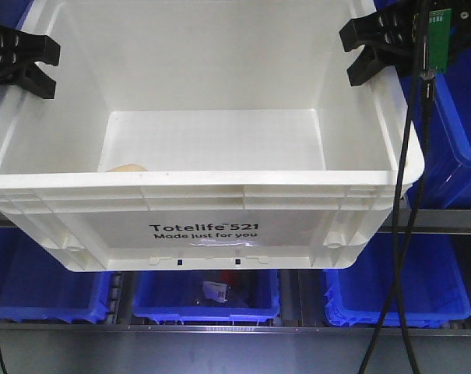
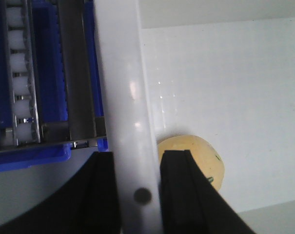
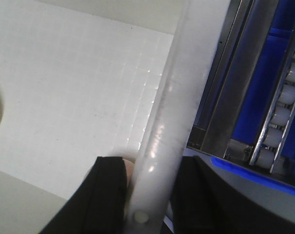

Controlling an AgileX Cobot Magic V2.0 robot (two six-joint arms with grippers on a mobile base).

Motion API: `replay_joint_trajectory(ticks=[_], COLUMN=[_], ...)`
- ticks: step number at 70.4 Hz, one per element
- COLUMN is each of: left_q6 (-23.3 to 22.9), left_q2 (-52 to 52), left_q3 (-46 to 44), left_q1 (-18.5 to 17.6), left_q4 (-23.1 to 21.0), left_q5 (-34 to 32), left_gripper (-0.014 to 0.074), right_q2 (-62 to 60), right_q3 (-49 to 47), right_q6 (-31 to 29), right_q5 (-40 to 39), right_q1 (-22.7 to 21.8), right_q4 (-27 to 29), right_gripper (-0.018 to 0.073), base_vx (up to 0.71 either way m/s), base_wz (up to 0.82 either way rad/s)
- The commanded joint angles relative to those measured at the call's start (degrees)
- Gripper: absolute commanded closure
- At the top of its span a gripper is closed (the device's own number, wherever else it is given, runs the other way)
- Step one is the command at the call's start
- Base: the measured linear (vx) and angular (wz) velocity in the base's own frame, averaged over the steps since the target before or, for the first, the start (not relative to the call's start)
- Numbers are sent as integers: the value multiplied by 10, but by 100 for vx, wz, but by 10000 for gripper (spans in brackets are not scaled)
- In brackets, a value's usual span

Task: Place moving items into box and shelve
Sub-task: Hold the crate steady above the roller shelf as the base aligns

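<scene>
White box (image 1: 219, 101), dark lettering; cream ball (image 2: 196, 158), perhaps green-marked.

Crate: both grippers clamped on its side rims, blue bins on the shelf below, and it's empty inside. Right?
Not empty. The left wrist view shows a cream ball on the crate floor beside the left gripper; the front view shows its top over the near wall. The rest holds: left and right gripper each straddle a side rim, and blue bins sit below.

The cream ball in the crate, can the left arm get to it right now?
Probably not: the left claw is clamped on the white crate's rim, holding it up. The cream ball lies just inside that wall, but reaching it means letting go.
</scene>
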Motion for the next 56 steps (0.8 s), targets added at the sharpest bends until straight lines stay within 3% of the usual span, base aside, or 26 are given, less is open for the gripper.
replay_joint_trajectory(ticks=[1, 56], left_q6=[3, 3], left_q2=[-27, -27], left_q3=[-25, -25], left_q1=[-4, -4], left_q4=[-35, -35], left_q5=[-62, -62], left_gripper=[613, 613], right_q2=[-34, -34], right_q3=[-22, -22], right_q6=[-21, -21], right_q5=[-13, -13], right_q1=[3, 3], right_q4=[49, 49], right_gripper=[571, 571], base_vx=[17, 8], base_wz=[-8, -7])
